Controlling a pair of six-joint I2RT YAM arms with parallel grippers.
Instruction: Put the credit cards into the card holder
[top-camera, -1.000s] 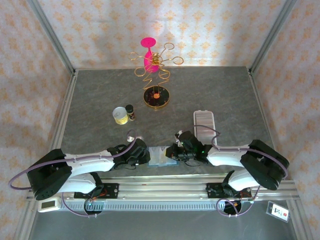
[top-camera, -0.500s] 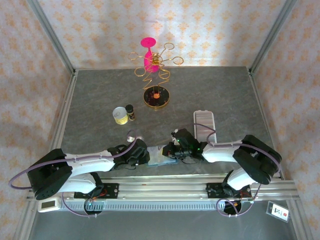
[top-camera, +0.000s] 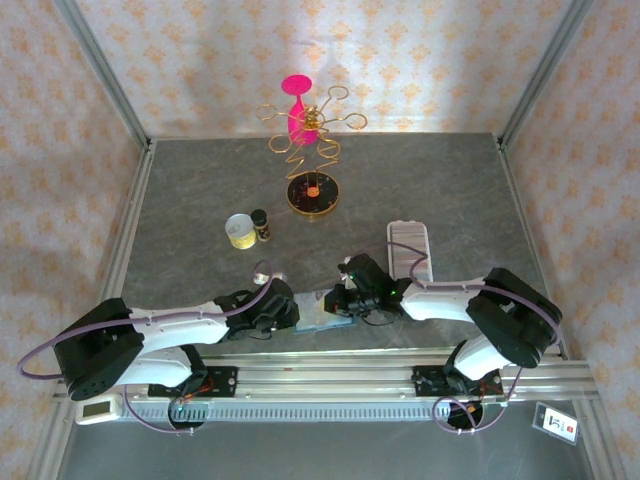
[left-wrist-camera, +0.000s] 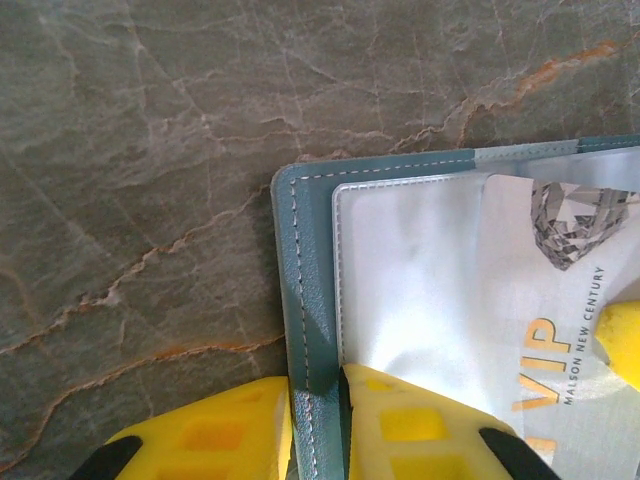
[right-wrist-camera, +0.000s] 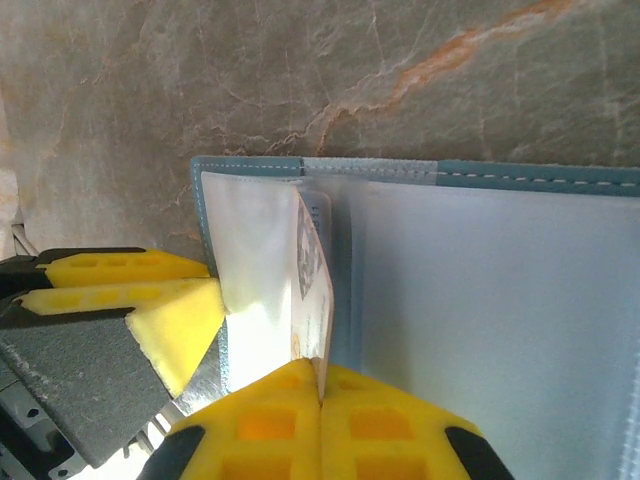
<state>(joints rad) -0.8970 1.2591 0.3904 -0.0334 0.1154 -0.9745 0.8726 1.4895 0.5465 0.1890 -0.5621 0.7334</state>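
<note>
Your left pincer (left-wrist-camera: 315, 410) clamps the teal stitched folding wallet (left-wrist-camera: 300, 300); your right pincer (right-wrist-camera: 320, 395) pinches a silvery plastic card (right-wrist-camera: 314, 270). The ridged whitish plastic tray looks empty.

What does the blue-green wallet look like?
The wallet is teal and leather-looking, with pale stitching along its edge and shiny clear sleeves inside. It lies open on the grey marbled table. The left gripper pinches its edge, and the right gripper pinches a pale card tilted up from its sleeves.
</note>
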